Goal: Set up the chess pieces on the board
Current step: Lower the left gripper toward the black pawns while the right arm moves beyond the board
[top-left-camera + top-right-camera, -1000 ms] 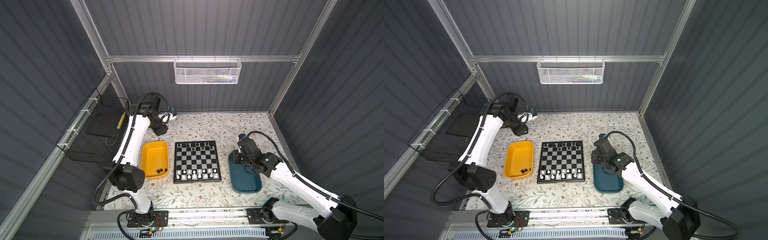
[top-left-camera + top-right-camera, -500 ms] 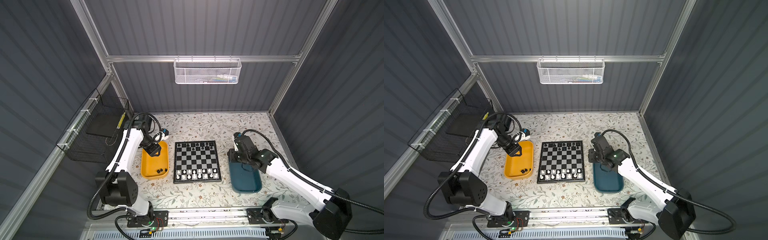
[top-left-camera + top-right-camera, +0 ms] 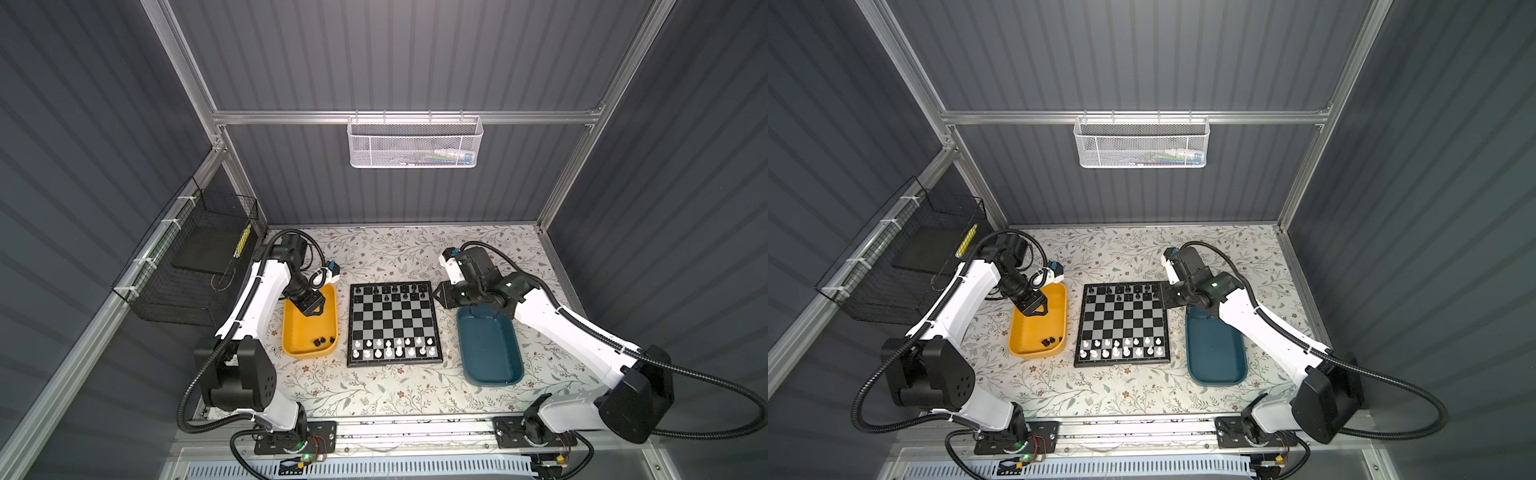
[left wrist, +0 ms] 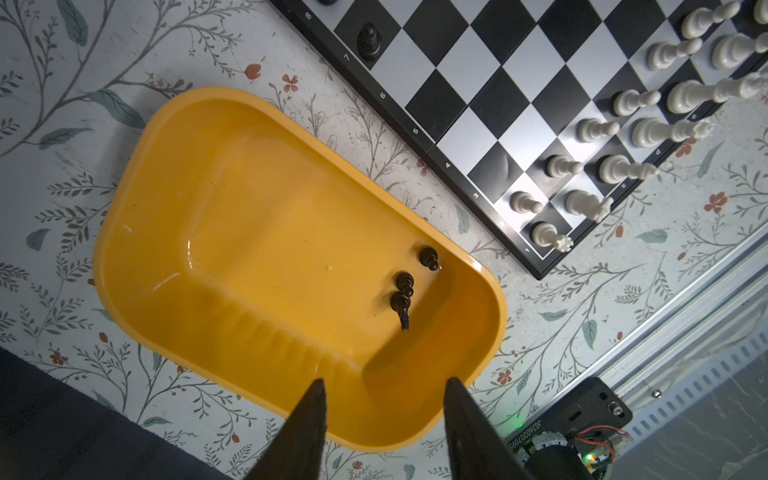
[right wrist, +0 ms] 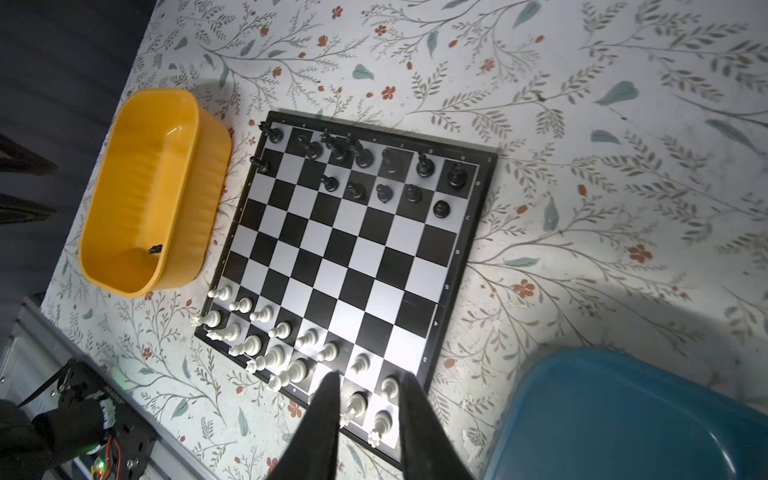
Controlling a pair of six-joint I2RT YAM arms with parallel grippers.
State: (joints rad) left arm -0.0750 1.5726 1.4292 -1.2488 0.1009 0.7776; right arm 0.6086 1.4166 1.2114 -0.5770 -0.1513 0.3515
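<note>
The board (image 3: pixel 392 320) lies mid-table, also in the right wrist view (image 5: pixel 353 257). White chess pieces (image 3: pixel 392 347) fill its two near rows. Black chess pieces (image 3: pixel 395 291) stand in its two far rows with gaps. Three more black pieces (image 4: pixel 405 286) lie in the near end of a yellow tray (image 3: pixel 305 332). My left gripper (image 3: pixel 311 306) hangs over that tray's far end. In the left wrist view it (image 4: pixel 384 382) is open and empty. My right gripper (image 3: pixel 441 295) hovers high beside the board's far right corner. Its jaws (image 5: pixel 369 376) stand a little apart, holding nothing.
A teal tray (image 3: pixel 490 353) lies right of the board, with nothing showing in it. A white mesh basket (image 3: pixel 415 143) hangs on the back wall and a black wire basket (image 3: pixel 195 270) on the left wall. A metal rail (image 3: pixel 395 424) runs along the front edge.
My left gripper swung from the far left corner to above the yellow tray. My right gripper moved left from over the teal tray to the board's far right corner.
</note>
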